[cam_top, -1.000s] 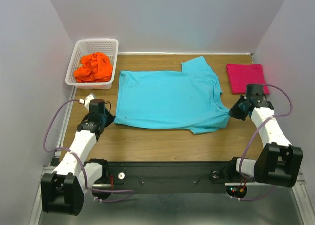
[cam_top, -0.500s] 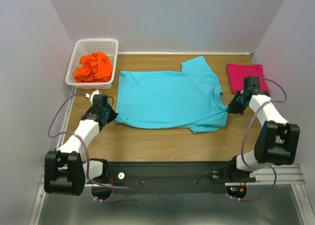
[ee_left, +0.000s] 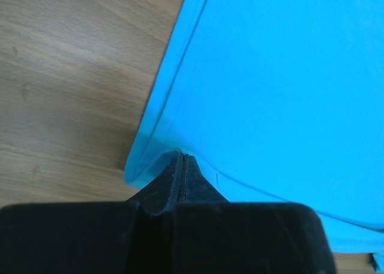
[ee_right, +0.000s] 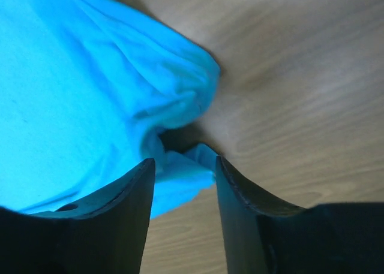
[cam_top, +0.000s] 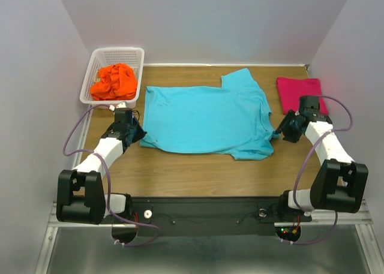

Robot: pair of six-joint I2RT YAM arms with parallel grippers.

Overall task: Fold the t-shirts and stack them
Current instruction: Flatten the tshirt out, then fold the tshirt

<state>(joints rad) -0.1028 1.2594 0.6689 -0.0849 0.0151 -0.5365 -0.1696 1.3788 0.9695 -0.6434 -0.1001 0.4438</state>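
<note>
Left claw [cam_top: 138, 136] pinches turquoise t-shirt [cam_top: 204, 118] (basket [cam_top: 117, 50] holding orange t-shirt [cam_top: 114, 82] nearby).

A white plastic lattice basket [cam_top: 139, 76] stands at the far left corner of the wooden desk [cam_top: 198, 172], its long side running toward the back wall [cam_top: 204, 22]. The desk shows light brown grain. Pale grey walls close it in at the left [cam_top: 36, 76] and right [cam_top: 354, 46]. A black strip [cam_top: 204, 208] edges the near side.
</note>
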